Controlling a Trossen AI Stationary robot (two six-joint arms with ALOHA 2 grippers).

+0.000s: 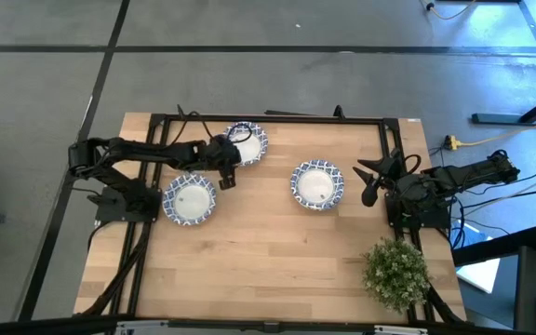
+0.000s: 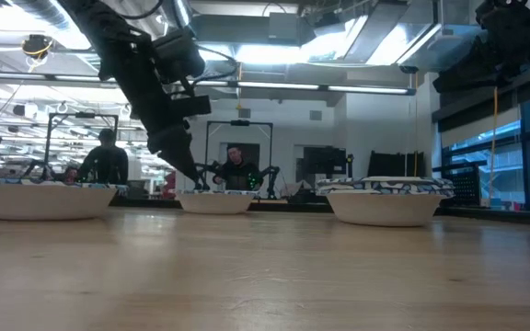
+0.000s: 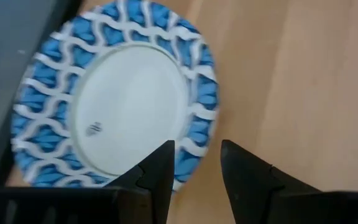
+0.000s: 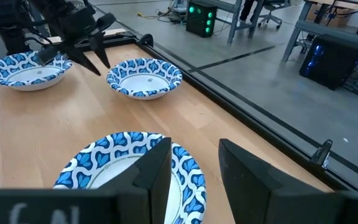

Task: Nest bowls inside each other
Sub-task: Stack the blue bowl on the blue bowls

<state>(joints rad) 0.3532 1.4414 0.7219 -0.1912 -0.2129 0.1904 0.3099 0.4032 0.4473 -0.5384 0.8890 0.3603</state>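
Observation:
Three blue-and-white rimmed bowls show on the table. One bowl (image 1: 246, 142) rests on its base at the far side. A second bowl (image 1: 190, 199) sits near-left of it. A third bowl (image 1: 315, 184) sits toward the right. My left gripper (image 1: 227, 175) is open, fingers pointing down, between the far bowl and the near-left bowl. In the left wrist view (image 3: 194, 163) one finger stands over the far bowl's near rim (image 3: 194, 140) and the other over bare wood. My right gripper (image 1: 372, 183) is open and raised, right of the third bowl (image 4: 129, 168).
A green potted plant (image 1: 396, 272) stands at the table's near right corner. A black frame (image 1: 268, 118) runs along the far edge, close behind the far bowl. Bare wood lies across the near half (image 1: 268, 270). People sit in the room beyond (image 2: 104, 161).

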